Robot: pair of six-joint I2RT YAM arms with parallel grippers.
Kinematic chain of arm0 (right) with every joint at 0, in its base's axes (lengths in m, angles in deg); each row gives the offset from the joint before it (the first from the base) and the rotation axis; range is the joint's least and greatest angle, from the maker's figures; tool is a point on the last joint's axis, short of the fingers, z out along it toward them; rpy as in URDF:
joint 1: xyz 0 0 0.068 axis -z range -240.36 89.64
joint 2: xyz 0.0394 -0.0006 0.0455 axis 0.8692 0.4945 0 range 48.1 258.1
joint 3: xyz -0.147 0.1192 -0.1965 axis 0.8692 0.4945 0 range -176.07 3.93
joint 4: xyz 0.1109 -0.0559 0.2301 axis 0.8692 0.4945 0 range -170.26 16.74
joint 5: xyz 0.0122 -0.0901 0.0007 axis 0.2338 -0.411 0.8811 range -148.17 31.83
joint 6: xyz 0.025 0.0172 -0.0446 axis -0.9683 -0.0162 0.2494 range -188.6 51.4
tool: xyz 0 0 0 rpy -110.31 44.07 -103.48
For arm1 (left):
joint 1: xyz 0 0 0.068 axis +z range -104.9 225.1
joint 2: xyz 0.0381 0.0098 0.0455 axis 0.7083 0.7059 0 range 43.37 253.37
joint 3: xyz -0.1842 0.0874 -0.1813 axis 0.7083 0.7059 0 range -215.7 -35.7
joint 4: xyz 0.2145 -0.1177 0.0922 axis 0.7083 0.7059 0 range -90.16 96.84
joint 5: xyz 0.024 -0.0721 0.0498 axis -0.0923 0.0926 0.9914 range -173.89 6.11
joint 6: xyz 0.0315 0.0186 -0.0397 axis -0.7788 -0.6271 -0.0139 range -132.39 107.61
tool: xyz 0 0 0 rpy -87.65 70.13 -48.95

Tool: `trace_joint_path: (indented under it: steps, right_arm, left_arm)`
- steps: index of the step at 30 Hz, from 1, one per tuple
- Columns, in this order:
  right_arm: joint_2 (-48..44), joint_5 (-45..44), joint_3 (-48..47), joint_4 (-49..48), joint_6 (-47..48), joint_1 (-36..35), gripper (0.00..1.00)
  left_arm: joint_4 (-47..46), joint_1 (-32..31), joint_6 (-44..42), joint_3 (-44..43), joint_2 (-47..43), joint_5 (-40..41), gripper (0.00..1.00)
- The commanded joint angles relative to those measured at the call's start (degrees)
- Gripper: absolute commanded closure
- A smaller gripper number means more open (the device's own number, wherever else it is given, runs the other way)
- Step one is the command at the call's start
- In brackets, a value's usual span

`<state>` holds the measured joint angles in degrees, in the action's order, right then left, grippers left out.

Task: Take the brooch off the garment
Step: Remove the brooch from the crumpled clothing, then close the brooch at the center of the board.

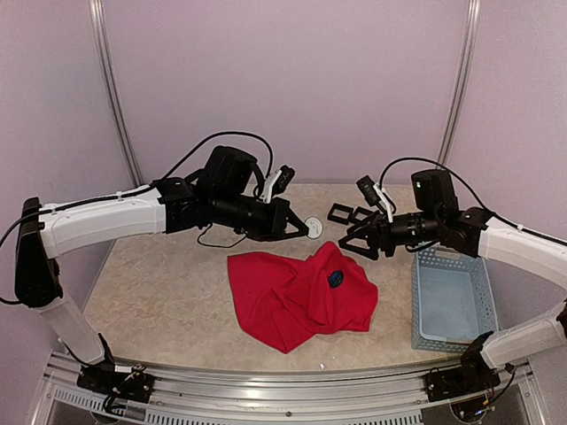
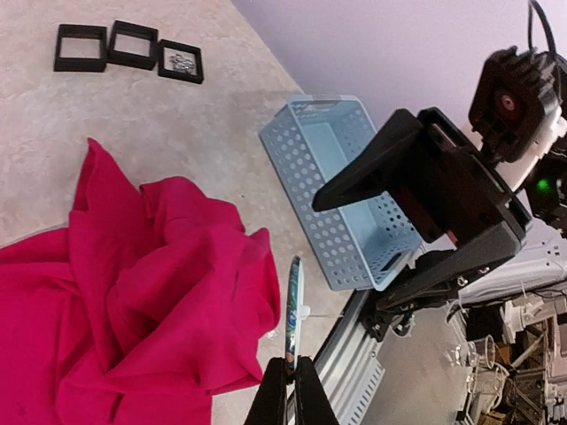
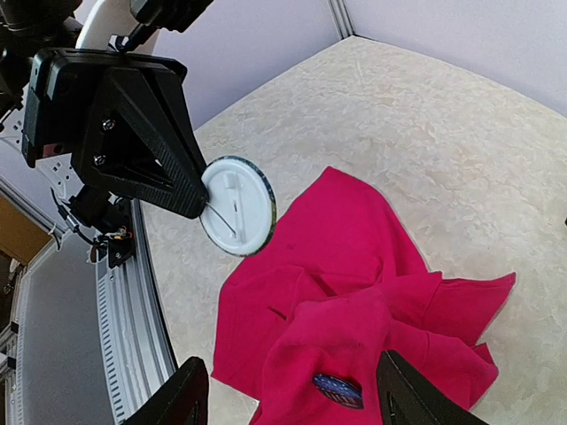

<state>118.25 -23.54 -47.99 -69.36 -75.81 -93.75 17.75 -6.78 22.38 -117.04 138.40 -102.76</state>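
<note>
The red garment (image 1: 301, 297) lies crumpled in the middle of the table; it also shows in the left wrist view (image 2: 133, 292) and the right wrist view (image 3: 354, 283). My left gripper (image 1: 299, 230) is shut on a round brooch (image 1: 313, 227) with a white pinned back, held above the table clear of the garment. That brooch shows edge-on in the left wrist view (image 2: 293, 310) and back-on in the right wrist view (image 3: 236, 205). A second dark blue brooch (image 1: 336, 278) sits on the garment, also in the right wrist view (image 3: 338, 390). My right gripper (image 1: 353, 241) is open and empty above the garment's right part.
A pale blue plastic basket (image 1: 452, 301) stands at the right, also in the left wrist view (image 2: 345, 190). Three small black square boxes (image 2: 128, 49) sit at the back of the table behind the garment (image 1: 347, 212). A metal rail (image 1: 283, 390) runs along the near edge.
</note>
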Motion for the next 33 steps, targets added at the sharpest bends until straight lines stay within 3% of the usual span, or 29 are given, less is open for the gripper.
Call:
trace_joint_path:
  steps: [1,6,15,24,33]
  right_arm:
    - [-1.7,10.8,-0.9,-1.4,-1.9,0.9,0.33]
    - [-1.6,22.0,-3.2,2.7,-1.7,4.7,0.33]
    - [0.9,29.3,-7.9,6.2,-2.7,5.2,0.33]
    - [3.5,28.8,-10.5,12.5,1.0,4.8,0.41]
    - [5.1,28.2,-11.8,13.9,2.3,4.0,0.57]
  left_arm:
    - [-6.3,-1.1,0.9,-0.4,-0.5,-9.7,1.00]
    - [-7.9,-1.8,1.7,-0.1,-0.5,-12.1,1.00]
    - [-9.8,-2.3,2.1,0.4,0.4,-17.4,1.00]
    - [-10.4,-2.4,1.7,-0.6,1.7,-18.8,1.00]
    - [-9.7,-2.3,1.4,-2.3,3.0,-19.4,1.00]
